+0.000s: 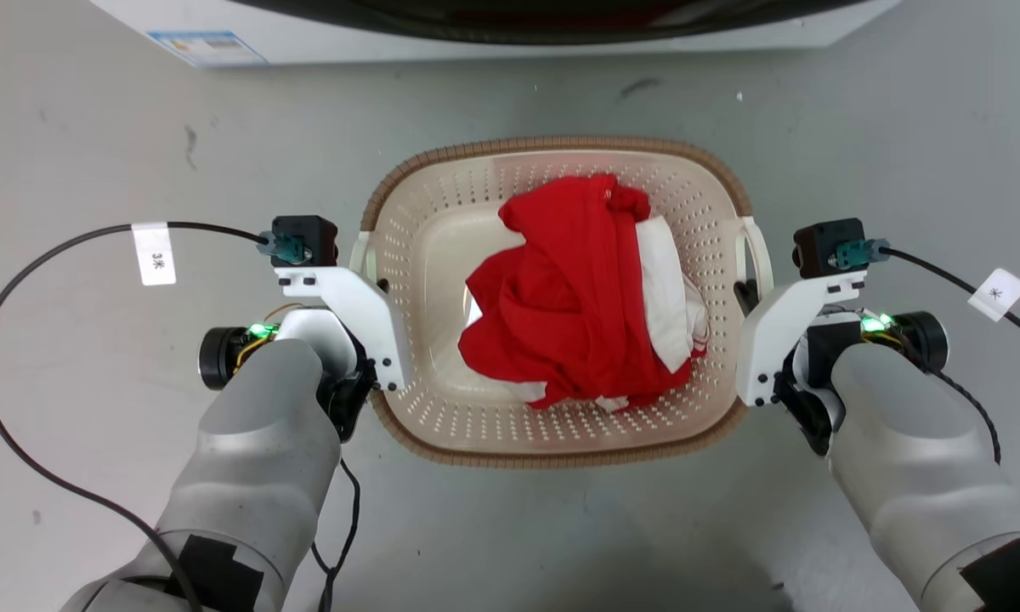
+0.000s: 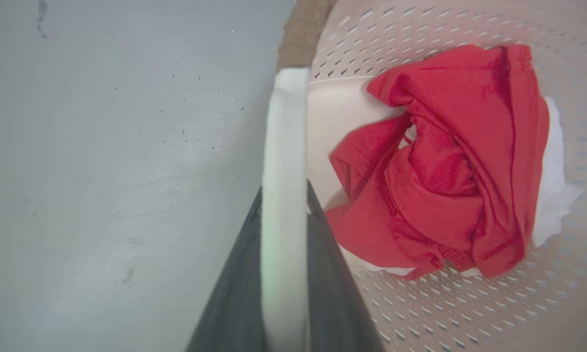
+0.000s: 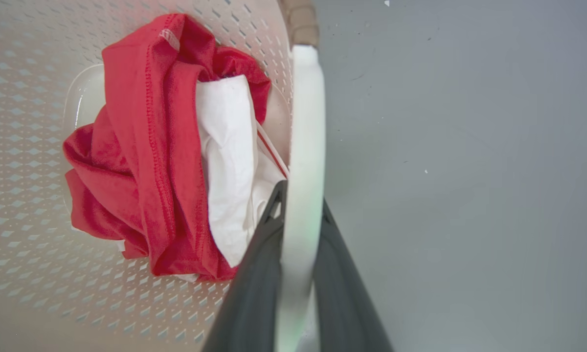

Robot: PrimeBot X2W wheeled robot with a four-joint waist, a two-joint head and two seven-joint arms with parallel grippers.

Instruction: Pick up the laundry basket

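Laundry basket [image 1: 552,146] sits between left pincer [image 2: 284,195] and right pincer [image 3: 301,195], each clamped on a white side handle [image 2: 283,122].

Smooth pale grey floor [image 1: 510,527] covered nearly the whole scene under soft, even light, with a faint gloss. A few dark scuff marks [image 1: 189,144] and tiny specks dotted it. Along the top edge of the head view stood the white front of a boxy appliance [image 1: 348,38], with a dark curved door edge [image 1: 544,25] and a blue-and-white label sticker [image 1: 208,47] near its left corner.
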